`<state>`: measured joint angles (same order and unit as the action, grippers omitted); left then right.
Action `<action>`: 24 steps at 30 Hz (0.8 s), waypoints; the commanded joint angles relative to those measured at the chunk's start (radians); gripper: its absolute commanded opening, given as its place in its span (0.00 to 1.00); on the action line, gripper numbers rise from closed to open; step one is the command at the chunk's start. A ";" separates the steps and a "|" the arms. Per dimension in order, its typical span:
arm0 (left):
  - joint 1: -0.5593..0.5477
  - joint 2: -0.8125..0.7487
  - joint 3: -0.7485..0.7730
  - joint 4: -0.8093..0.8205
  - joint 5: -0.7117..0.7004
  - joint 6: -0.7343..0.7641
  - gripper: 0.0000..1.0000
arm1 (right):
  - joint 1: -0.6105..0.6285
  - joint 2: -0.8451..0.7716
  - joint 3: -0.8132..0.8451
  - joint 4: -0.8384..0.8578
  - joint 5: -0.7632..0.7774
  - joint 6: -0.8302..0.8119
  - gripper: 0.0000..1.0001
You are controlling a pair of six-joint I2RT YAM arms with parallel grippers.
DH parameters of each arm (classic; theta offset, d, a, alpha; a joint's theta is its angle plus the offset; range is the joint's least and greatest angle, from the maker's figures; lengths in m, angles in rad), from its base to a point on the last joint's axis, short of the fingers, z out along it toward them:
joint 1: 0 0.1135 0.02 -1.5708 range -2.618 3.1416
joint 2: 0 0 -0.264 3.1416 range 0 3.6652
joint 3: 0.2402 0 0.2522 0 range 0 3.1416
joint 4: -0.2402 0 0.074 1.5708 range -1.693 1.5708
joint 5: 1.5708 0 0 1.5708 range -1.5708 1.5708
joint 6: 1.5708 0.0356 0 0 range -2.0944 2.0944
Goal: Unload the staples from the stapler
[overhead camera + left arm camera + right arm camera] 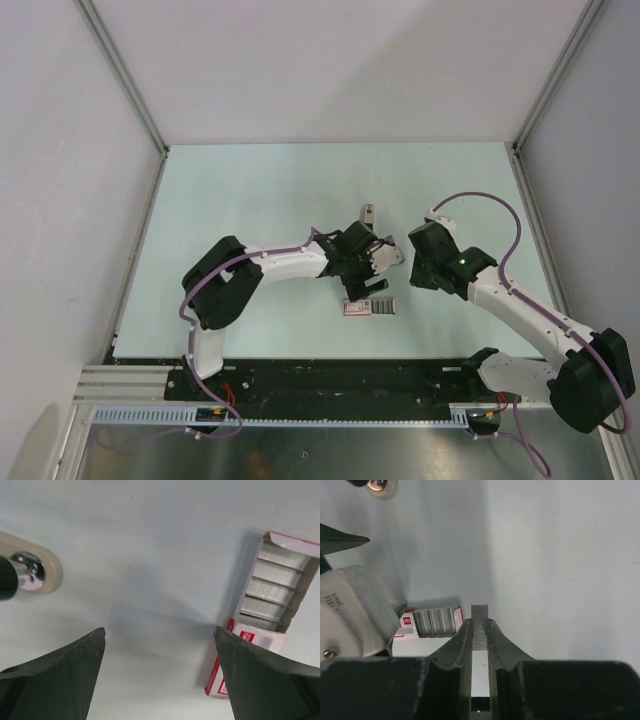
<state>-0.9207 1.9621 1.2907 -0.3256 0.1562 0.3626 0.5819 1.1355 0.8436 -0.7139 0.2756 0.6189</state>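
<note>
The stapler lies on the table just beyond the left gripper; only its pale beige end with a chrome plate shows in the left wrist view and in the right wrist view. My right gripper is shut on a short silvery strip of staples, held above the table, and sits right of the left gripper in the top view. My left gripper is open and empty over bare table, between the stapler and the box.
An open red-and-white staple box with several grey strips inside lies near the left gripper; it also shows in the left wrist view and the right wrist view. Enclosure walls ring the table.
</note>
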 commanded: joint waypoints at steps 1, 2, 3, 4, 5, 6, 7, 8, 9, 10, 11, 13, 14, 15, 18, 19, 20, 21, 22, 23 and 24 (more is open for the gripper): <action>-0.008 -0.080 -0.066 -0.001 0.016 -0.015 0.95 | -0.004 -0.020 -0.017 0.039 -0.046 0.021 0.00; -0.008 -0.090 -0.076 0.000 0.012 -0.016 0.95 | -0.003 -0.015 -0.019 0.045 -0.056 0.022 0.00; -0.007 -0.098 -0.083 -0.001 0.004 -0.016 0.95 | 0.000 -0.012 -0.020 0.052 -0.064 0.022 0.00; -0.004 -0.105 -0.087 -0.001 -0.008 -0.015 0.95 | 0.005 -0.007 -0.021 0.059 -0.071 0.022 0.00; 0.003 -0.112 -0.087 -0.001 -0.018 -0.017 0.95 | 0.014 0.000 -0.021 0.068 -0.077 0.021 0.00; 0.016 -0.120 -0.083 -0.002 -0.020 -0.025 0.95 | 0.026 0.007 -0.021 0.078 -0.081 0.020 0.00; 0.035 -0.128 -0.075 -0.002 -0.021 -0.034 0.95 | 0.044 0.016 -0.021 0.088 -0.083 0.021 0.00; 0.061 -0.136 -0.063 -0.002 -0.023 -0.043 0.96 | 0.065 0.028 -0.021 0.101 -0.084 0.023 0.00; 0.087 -0.147 -0.050 -0.002 -0.023 -0.054 0.97 | 0.087 0.043 -0.021 0.114 -0.081 0.028 0.00; 0.124 -0.164 -0.038 -0.005 -0.019 -0.063 0.98 | 0.110 0.059 -0.021 0.126 -0.079 0.034 0.00; 0.158 -0.186 -0.030 -0.008 -0.014 -0.069 0.99 | 0.133 0.077 -0.021 0.136 -0.076 0.041 0.00; 0.216 -0.236 -0.027 -0.018 -0.001 -0.071 0.99 | 0.178 0.116 -0.021 0.155 -0.065 0.057 0.00; 0.242 -0.262 -0.031 -0.023 0.006 -0.069 0.99 | 0.199 0.136 -0.021 0.165 -0.057 0.065 0.00; 0.264 -0.289 -0.036 -0.031 0.014 -0.066 0.99 | 0.220 0.153 -0.021 0.173 -0.047 0.072 0.00; 0.324 -0.358 -0.066 -0.059 0.050 -0.063 1.00 | 0.272 0.200 -0.021 0.196 -0.011 0.091 0.00; 0.340 -0.378 -0.079 -0.068 0.062 -0.062 0.99 | 0.285 0.212 -0.021 0.202 0.000 0.100 0.00; 0.353 -0.399 -0.090 -0.076 0.073 -0.062 0.99 | 0.300 0.222 -0.021 0.209 0.009 0.107 0.00; 0.364 -0.415 -0.102 -0.080 0.080 -0.061 0.99 | 0.313 0.232 -0.021 0.215 0.015 0.115 0.00; 0.372 -0.430 -0.114 -0.084 0.082 -0.058 0.99 | 0.322 0.241 -0.021 0.221 0.020 0.122 0.00; 0.379 -0.442 -0.124 -0.085 0.082 -0.056 0.99 | 0.331 0.249 -0.021 0.226 0.023 0.128 0.00; 0.384 -0.450 -0.131 -0.087 0.082 -0.055 0.99 | 0.337 0.258 -0.021 0.229 0.027 0.133 0.00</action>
<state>-0.5495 1.5677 1.2011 -0.3676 0.1867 0.3187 0.8917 1.3705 0.8211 -0.5350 0.2451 0.7013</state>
